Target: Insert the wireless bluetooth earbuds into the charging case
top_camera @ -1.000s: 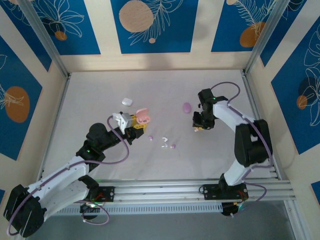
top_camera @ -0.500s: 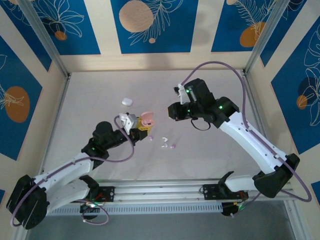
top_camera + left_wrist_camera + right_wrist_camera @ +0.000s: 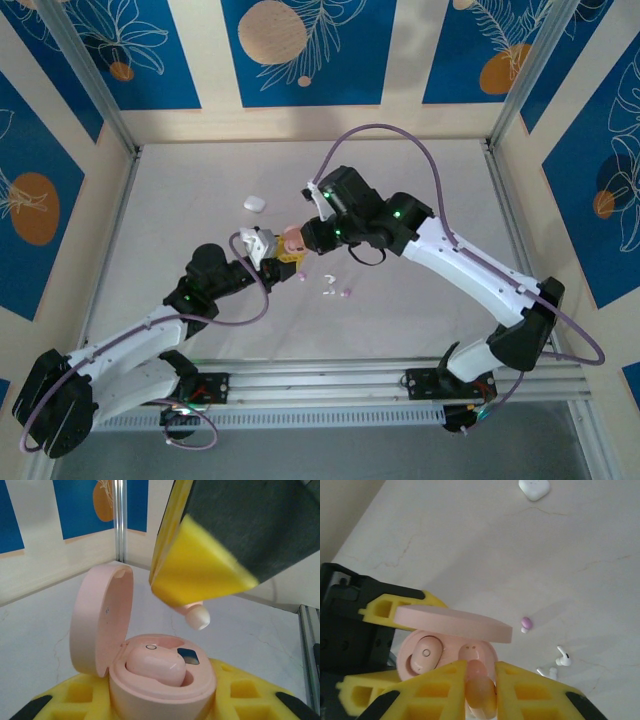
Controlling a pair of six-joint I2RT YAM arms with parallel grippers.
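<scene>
Plainly, the risk lies in the last bit of travel. The right jaws are clamped on a held pink earbud (image 3: 480,687), low in the centre of the right wrist view, just above the pink charging case (image 3: 155,700). The left jaws grip that case low on its body, near the middle of the top view. Its lid (image 3: 100,620) stands open beside the cups. One cup holds a seated pink earbud (image 3: 422,657); the empty cup (image 3: 472,652) next to it looks to be the target.

If the held bud comes down tilted or off-centre, I judge it may catch the cup's rim and pop from the pads or ride up on its neighbour. A hard press could twist the case in the left jaws or knock the lid. Letting go too high would drop the bud onto the worktop (image 3: 200,180), where so smooth a thing would likely roll.

Counted: three cases, the pink one, a white case (image 3: 254,202) toward the upper left of the worktop and a purple one now hidden under the right arm. There are two pink buds. Loose, just below and right of the pink case in the top view, lie two white earbuds (image 3: 563,657) and, as far as their small size allows, two purple earbuds (image 3: 526,624).
</scene>
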